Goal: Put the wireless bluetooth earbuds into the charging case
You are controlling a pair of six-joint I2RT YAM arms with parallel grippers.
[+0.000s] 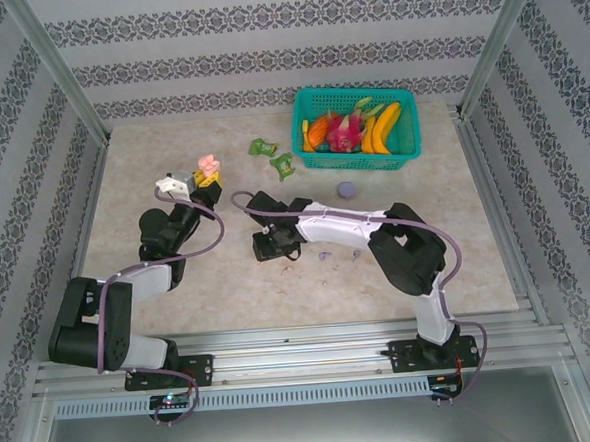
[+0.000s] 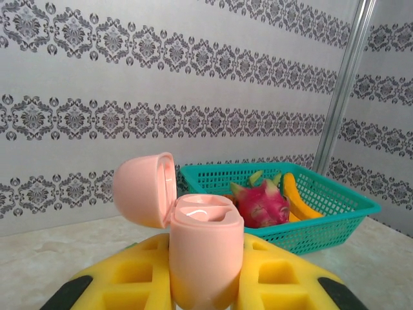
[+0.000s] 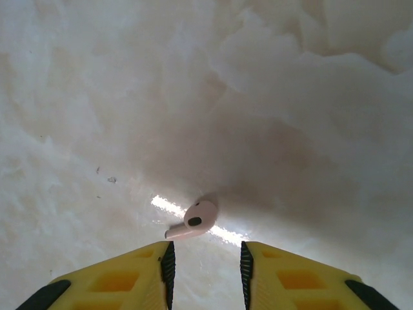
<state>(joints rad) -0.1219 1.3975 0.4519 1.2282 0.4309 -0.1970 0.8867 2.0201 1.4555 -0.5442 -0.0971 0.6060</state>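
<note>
My left gripper (image 2: 206, 287) is shut on the pink charging case (image 2: 205, 252) and holds it upright above the table. The case's lid (image 2: 145, 190) is swung open to the left. From above, the case (image 1: 209, 166) sits at the left gripper (image 1: 204, 181), left of centre. My right gripper (image 3: 204, 255) points down at the table, open, with nothing between its yellow fingers (image 3: 139, 274). A pale pink earbud (image 3: 193, 221) lies on the table just ahead of the fingertips, not touching them. Two tiny pale purple earbuds (image 1: 324, 255) lie just right of the right gripper (image 1: 280, 250).
A round purple case (image 1: 346, 190) lies closed behind the right arm. Two green crumpled wrappers (image 1: 262, 146) sit further back. A teal basket (image 1: 409, 144) of fruit stands at the back right. Patterned walls and metal posts ring the table.
</note>
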